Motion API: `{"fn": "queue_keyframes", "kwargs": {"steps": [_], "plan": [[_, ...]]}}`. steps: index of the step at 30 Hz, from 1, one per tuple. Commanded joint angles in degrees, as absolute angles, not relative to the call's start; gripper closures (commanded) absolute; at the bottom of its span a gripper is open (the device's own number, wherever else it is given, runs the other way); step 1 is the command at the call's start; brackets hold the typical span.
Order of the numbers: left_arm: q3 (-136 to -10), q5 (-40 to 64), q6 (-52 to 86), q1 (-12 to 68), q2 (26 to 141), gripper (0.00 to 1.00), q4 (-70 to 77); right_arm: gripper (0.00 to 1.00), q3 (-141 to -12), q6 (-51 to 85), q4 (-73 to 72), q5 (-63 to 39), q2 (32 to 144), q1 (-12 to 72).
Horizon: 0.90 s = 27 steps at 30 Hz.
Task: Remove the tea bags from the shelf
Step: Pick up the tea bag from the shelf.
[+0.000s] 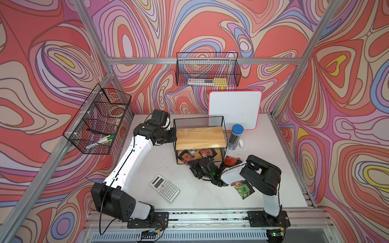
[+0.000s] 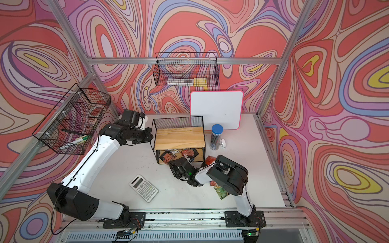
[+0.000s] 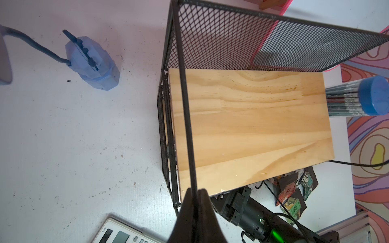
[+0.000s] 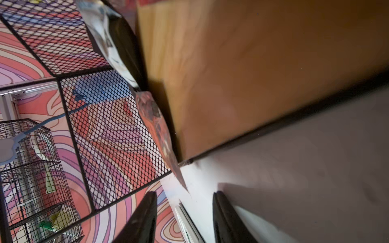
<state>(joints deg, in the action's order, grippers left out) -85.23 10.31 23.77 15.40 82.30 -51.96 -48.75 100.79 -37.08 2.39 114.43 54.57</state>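
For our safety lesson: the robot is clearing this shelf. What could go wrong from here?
The open right claw sits low at the shelf front, where tea bags overlap: it might nudge them deeper or pinch two. The left claw clamps one thin shelf wire; a slip could shove the shelf into the pencil tube.

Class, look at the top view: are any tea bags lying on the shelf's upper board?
No, the upper board is bare wood; tea bags lie on the shelf's lower board.
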Motion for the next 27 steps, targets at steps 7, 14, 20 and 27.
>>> {"fn": "queue_keyframes", "kwargs": {"steps": [7,14,20,27], "plan": [[-84.47,9.49,23.64,15.38,80.71,1.0,-52.73,0.69,-51.67,107.66,-39.95,5.75,119.61,55.45],[-84.02,9.63,23.55,15.38,80.2,1.0,-52.69,1.0,-52.29,108.9,-38.95,7.82,119.6,56.05],[-83.67,9.73,23.55,15.38,79.98,1.0,-52.56,1.0,-52.49,107.1,-34.73,7.64,115.71,56.11],[-83.76,9.63,23.64,15.38,79.74,1.0,-52.55,1.0,-51.67,104.53,-33.01,7.21,110.72,56.15]]}}
